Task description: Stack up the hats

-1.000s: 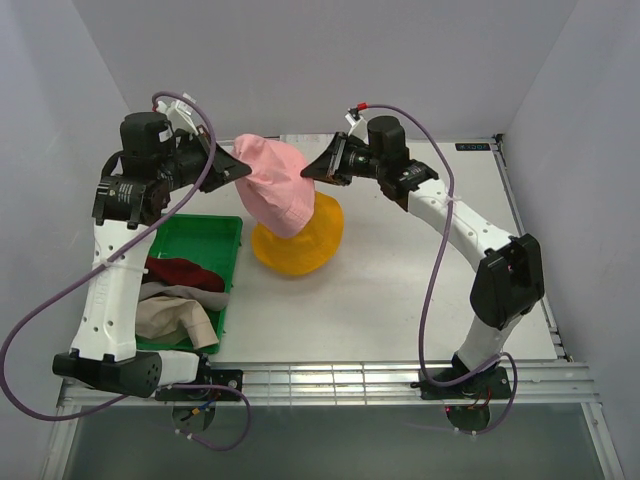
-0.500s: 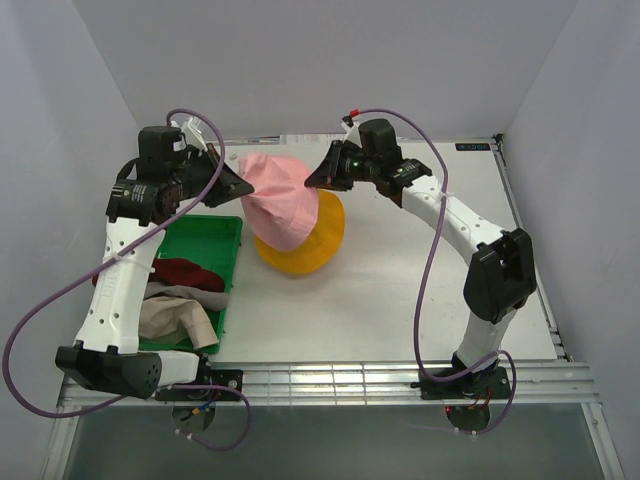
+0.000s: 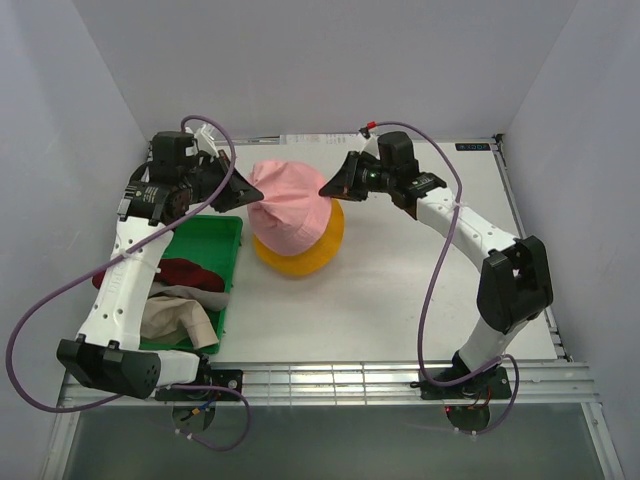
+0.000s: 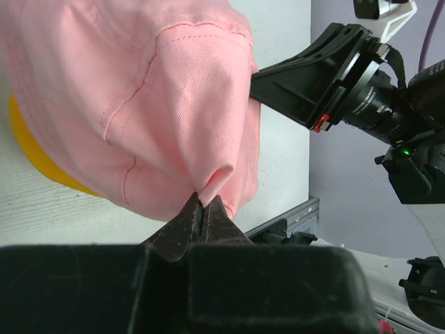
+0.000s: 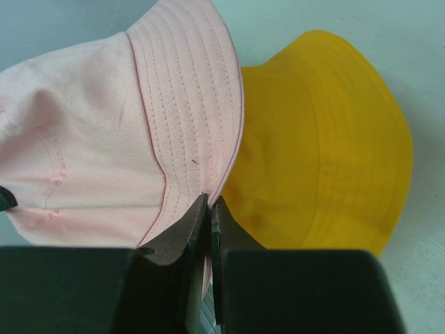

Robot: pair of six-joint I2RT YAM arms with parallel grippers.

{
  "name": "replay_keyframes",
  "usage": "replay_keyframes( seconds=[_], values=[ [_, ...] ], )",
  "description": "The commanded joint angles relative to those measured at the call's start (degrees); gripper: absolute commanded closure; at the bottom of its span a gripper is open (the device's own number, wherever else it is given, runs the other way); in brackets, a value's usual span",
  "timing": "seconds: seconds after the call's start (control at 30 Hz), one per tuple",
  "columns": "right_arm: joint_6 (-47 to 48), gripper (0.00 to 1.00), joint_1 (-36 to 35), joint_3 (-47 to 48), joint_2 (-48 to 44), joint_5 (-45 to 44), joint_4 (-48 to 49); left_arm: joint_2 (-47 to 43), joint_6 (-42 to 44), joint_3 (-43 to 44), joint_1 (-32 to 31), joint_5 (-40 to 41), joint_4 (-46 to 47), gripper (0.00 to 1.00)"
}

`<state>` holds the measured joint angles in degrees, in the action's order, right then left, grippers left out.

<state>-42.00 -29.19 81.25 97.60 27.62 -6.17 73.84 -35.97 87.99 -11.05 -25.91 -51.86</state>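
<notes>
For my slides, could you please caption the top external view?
The left gripper and right gripper pinch opposite edges of the pink hat over the yellow hat beside the green tray.

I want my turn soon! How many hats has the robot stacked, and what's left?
None is fully stacked yet. The yellow hat lies on the table as the bottom. The left claw and right claw both pinch the pink hat, holding it over the yellow one. The dark red hat and pale hats wait in the green tray.
</notes>
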Motion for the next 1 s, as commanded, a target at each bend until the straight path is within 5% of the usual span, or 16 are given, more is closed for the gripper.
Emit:
replay_keyframes(
  seconds=[0.0, 0.3, 0.73, 0.97],
  values=[
    [0.52, 0.92, 3.79, -3.90, -1.54, -1.17, 4.41, -1.33, -0.07, -1.41, -0.02, -0.63, 1.93, 0.94],
    [-1.68, 0.92, 4.67, -9.27, -0.75, 3.06, 12.59, -1.42, -0.51, -4.14, -0.38, 0.07, 3.95, 0.76],
    [-3.26, 0.92, 4.93, -12.52, 0.92, 5.52, 17.60, -1.07, -0.24, -4.75, -0.38, 2.97, 4.92, 0.39],
    [-4.06, 0.92, 5.28, -15.95, 2.15, 6.40, 20.85, -1.86, -1.39, -8.70, -0.38, 9.12, 5.80, 0.32]
  ],
)
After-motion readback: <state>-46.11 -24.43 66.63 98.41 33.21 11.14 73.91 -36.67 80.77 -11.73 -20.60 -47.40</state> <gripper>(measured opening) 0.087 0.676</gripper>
